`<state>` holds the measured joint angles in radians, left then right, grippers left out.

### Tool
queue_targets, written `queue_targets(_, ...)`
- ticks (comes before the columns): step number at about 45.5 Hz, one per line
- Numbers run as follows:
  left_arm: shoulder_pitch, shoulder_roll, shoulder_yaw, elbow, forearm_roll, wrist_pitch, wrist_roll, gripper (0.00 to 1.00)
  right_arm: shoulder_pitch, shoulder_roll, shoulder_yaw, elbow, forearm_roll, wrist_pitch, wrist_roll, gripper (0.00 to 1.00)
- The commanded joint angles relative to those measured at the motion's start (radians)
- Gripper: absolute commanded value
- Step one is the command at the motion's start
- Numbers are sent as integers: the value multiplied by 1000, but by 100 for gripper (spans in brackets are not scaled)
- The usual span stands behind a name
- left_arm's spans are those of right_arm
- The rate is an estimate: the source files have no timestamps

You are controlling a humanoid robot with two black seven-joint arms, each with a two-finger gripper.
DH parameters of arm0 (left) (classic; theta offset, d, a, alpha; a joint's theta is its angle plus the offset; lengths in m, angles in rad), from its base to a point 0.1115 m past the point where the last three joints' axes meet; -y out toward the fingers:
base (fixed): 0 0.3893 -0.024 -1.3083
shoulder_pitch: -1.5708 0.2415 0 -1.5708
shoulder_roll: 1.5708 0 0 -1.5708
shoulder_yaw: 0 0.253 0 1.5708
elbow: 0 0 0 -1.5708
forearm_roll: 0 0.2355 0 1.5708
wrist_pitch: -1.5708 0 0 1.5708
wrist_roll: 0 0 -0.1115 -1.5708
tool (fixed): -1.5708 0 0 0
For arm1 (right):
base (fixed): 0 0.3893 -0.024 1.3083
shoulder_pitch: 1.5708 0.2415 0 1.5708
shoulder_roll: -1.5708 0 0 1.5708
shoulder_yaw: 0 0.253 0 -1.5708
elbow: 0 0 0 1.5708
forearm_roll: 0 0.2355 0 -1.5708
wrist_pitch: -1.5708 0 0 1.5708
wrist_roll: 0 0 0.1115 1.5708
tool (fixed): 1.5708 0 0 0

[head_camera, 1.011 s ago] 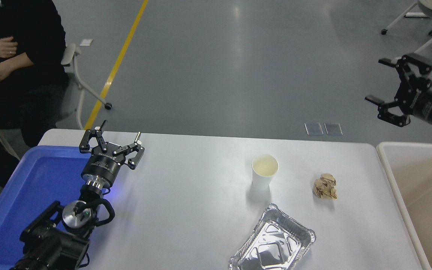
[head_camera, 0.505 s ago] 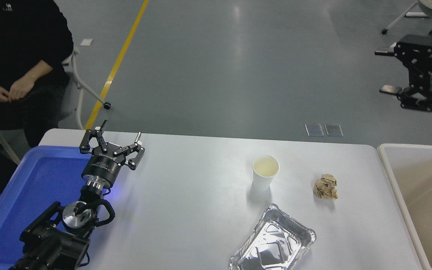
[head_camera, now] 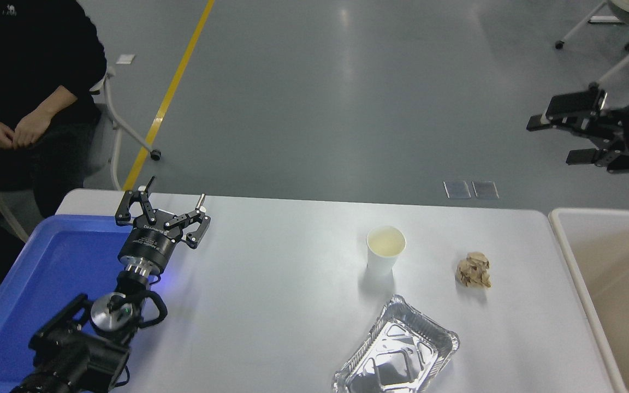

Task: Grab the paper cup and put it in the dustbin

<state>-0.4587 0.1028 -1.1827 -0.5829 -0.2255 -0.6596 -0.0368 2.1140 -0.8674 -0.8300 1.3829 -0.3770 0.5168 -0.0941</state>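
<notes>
White paper cup (head_camera: pixel 385 249) upright mid-table, left of brown paper ball (head_camera: pixel 473 270). Right gripper (head_camera: pixel 563 137) high at right edge, fingers spread, empty, above dustbin (head_camera: pixel 564 240) corner. Left gripper (head_camera: pixel 168 205) parked, fingers apart.

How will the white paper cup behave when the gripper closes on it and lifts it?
The paper cup looks thin-walled and holds no visible load, so it is probably light and may crush under a hard squeeze. It stands upright on its narrower base, so a sideways nudge could tip it. On its side it would likely roll in a curve.
</notes>
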Motion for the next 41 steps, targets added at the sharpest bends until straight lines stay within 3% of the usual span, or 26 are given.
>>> queue_targets(1,0,0,0,0,-1,0,0,99,187,214,-179,67,29,9,2,100)
queue_targets(19,0,0,0,0,-1,0,0,99,199,554,-181,77,161,9,-1,100)
queue_targets(41,0,0,0,0,-1,0,0,99,-34,735,-147,-195,173,11,-4,100)
